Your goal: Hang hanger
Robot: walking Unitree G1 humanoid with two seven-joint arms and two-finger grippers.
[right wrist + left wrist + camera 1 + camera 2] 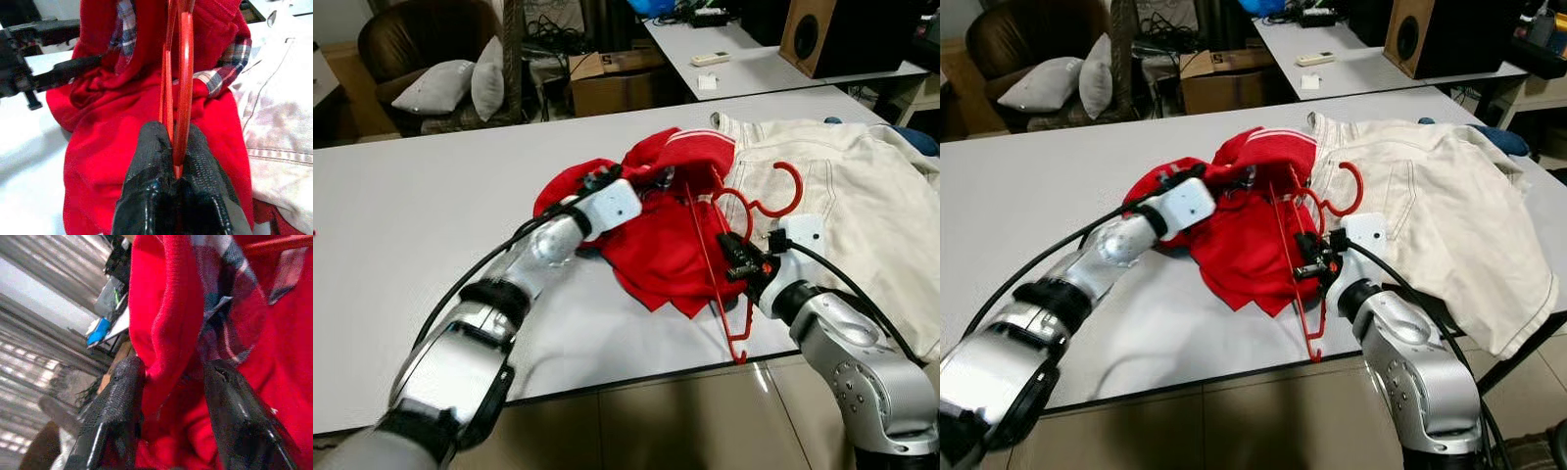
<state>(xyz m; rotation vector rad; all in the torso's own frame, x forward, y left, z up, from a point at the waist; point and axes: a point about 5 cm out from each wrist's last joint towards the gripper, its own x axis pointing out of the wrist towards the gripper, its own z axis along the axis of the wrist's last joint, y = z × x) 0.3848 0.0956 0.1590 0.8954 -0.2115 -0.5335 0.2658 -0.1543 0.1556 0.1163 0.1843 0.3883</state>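
White table [431, 196] holds a soft red top [656, 245] with a thin red plastic hanger [710, 259] held up in its opening. Right gripper [176, 166] pinches the hanger; left gripper [171, 382], at nine o'clock, is open around red cloth. Next, slide the hanger inside the top

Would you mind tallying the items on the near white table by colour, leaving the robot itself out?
Red: 2, the red garment and the red hanger
Cream: 1, the cream jacket
Blue: 1, the blue cloth
Total: 4
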